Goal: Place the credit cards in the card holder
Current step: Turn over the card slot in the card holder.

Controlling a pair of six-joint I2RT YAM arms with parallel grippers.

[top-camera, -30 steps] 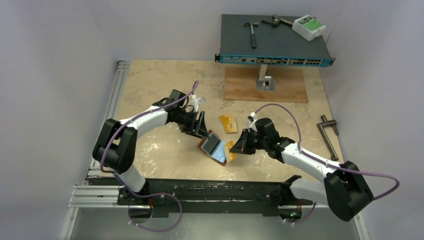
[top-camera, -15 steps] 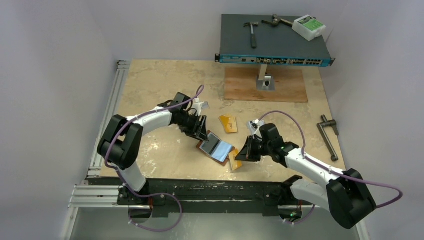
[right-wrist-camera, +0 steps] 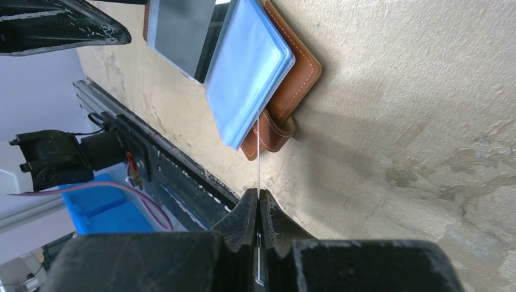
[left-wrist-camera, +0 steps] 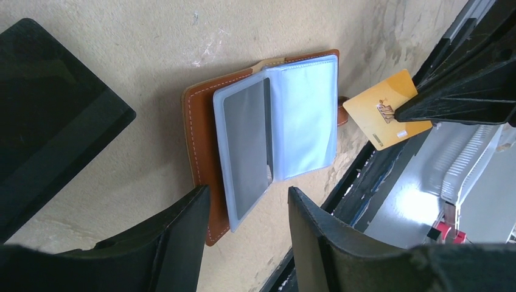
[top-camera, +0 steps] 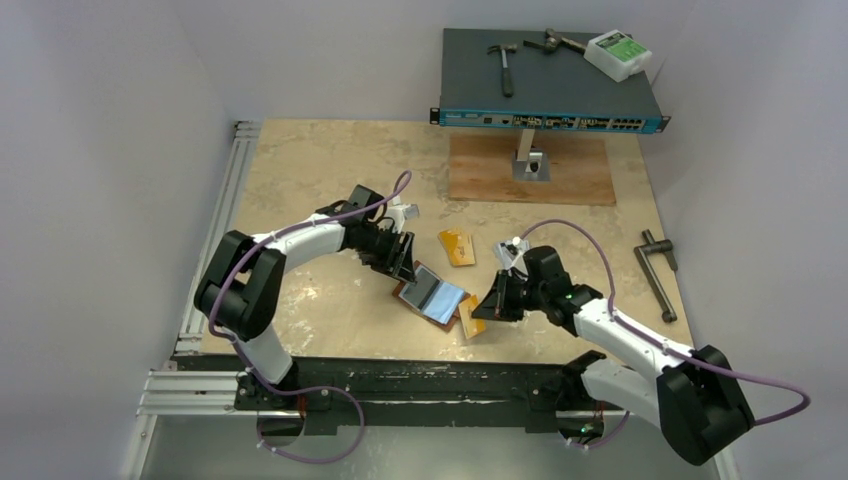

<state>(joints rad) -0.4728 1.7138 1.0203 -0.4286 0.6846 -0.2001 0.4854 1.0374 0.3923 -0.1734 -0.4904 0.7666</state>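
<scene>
The right end effector is clamped shut on a gold-orange credit card, which it holds by one edge, tilted off the tabletop. In the right wrist view that card appears edge-on, as a thin pale line running out from the closed fingertips toward the card holder. Its far edge is just beside the holder's snap tab; whether the two touch cannot be told.

The card holder lies open and flat on the tabletop between the two arms, brown leather down and light blue sleeves up. A dark grey rectangle shows through one sleeve.

The left end effector stands at the holder's other end with its jaws partly apart. A sleeve corner lies in the gap, and nothing looks pinched.

A second gold-orange card lies flat on the tabletop, just beyond the holder.
</scene>
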